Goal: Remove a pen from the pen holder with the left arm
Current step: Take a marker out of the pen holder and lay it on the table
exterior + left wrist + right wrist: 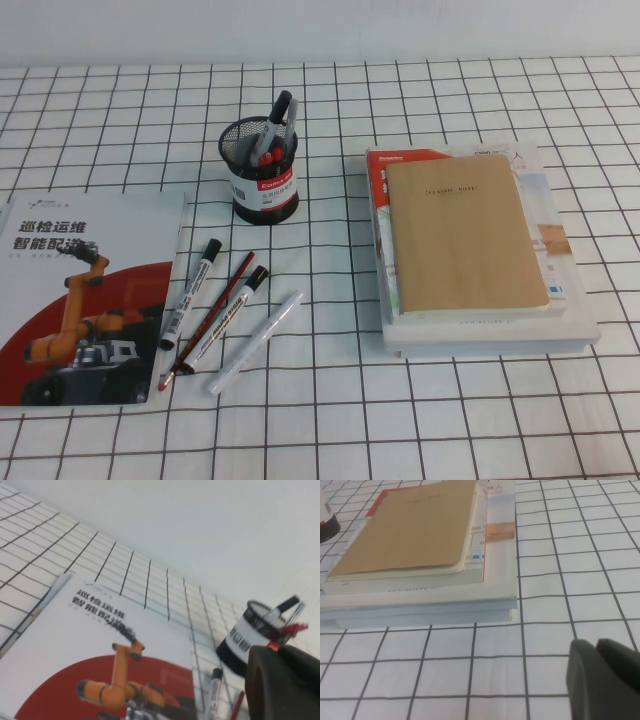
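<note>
One pen holder (239, 639) stands near left claw (278, 655); right claw (598, 650) near books (420, 535).

One pen holder (265, 185) held at least two pens (278, 118), four loose pens (226, 318), one brochure (90, 240), one book stack (480, 325), one left gripper (278, 652) short of brochure, one right gripper (598, 644) by stack.

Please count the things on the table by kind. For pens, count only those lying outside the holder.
Loose pens: 4
Pen holder: 1
Brochure: 1
Book stack: 1
Total: 7
Not counted: left gripper, facing the pen holder; right gripper, facing the book stack.
</note>
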Controlling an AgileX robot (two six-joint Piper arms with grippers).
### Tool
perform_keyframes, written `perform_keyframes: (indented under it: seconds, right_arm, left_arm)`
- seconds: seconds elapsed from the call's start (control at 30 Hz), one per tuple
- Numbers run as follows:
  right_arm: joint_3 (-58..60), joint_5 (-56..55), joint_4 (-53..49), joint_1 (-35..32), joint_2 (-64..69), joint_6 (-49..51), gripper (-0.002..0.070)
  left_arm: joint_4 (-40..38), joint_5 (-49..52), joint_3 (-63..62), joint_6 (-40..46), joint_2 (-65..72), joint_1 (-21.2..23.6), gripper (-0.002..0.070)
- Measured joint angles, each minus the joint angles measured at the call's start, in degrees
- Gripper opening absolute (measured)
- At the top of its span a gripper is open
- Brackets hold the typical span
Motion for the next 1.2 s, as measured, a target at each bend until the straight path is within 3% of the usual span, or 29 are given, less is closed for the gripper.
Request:
perform_keyframes:
  seconds: [0.6, 0.83, 1.07, 1.2]
  right_arm:
    - [0.0, 0.0, 0.0, 0.0, 0.0, 0.0, -0.0014]
    - [0.0, 0.0, 0.0, 0.0, 0.0, 0.0, -0.0014]
    - [0.0, 0.0, 0.0, 0.0, 0.0, 0.0, -0.0014]
    - [0.0, 0.0, 0.0, 0.0, 0.0, 0.0, -0.0014]
  left_arm:
    - [-3.4, -5.3, 0.0, -0.4, 0.0, 0.0, -0.0001]
    - [-3.4, 4.4, -4.7, 0.1, 9.5, 0.0, -0.0001]
    - [-3.6, 20.2, -21.2, 11.4, 29.7, 0.0, -0.0001]
    - [-9.7, 23.0, -28.4, 23.0, 38.7, 0.0, -0.0001]
